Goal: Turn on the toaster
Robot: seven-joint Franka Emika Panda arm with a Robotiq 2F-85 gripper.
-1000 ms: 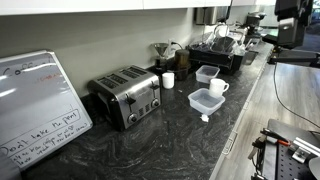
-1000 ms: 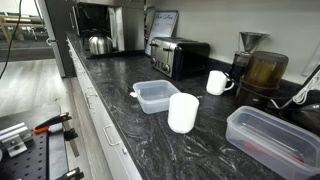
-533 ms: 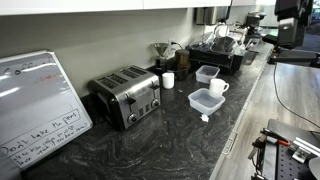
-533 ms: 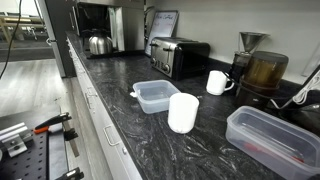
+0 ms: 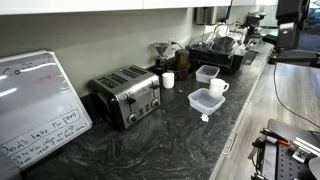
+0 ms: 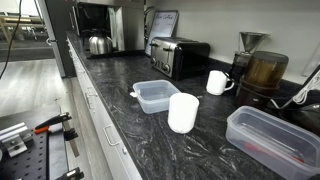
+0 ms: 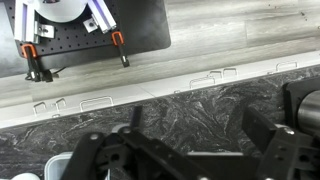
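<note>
The toaster [image 5: 128, 95] is a boxy silver four-slot unit with a black base, standing on the dark marble counter against the wall. It also shows in an exterior view [image 6: 178, 55], its levers and knobs facing the counter's front. My arm [image 5: 291, 27] is over the front edge of the counter, near the toaster. In the wrist view my gripper [image 7: 195, 152] is open and empty, above the counter's front edge. The toaster's edge shows at the bottom of the wrist view.
Two clear plastic containers [image 5: 207, 101] [image 5: 207, 73], a white mug [image 5: 217, 87] and a small white cup [image 5: 168, 80] stand beside the toaster. A whiteboard [image 5: 35, 105] leans on the wall. A kettle [image 6: 97, 44] and a black coffee machine [image 6: 95, 20] stand beyond it.
</note>
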